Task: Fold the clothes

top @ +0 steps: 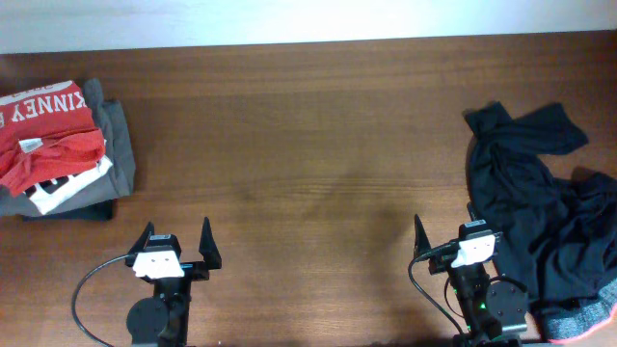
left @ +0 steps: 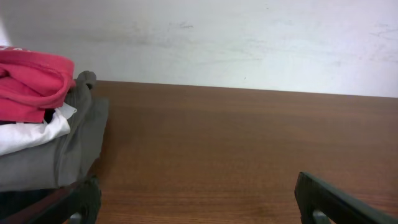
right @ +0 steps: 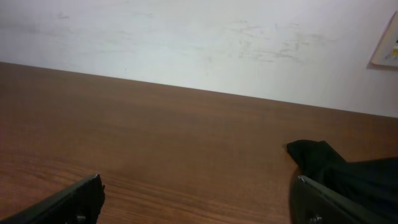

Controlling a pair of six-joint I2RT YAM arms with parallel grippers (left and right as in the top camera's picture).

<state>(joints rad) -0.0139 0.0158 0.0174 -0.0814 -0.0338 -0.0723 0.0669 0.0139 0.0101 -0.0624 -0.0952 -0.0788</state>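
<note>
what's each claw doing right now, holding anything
left claw: open, holding nothing
right claw: open, holding nothing

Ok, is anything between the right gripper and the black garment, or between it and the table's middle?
Nothing visible. The black garment lies just right of the open right gripper, and the table from there to the middle is bare wood. The folded stack sits far left.

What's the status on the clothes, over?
Left pincer open, right pincer open, both empty. Black clothes heaped right, unfolded. Folded stack left. Nothing in the way.
</note>
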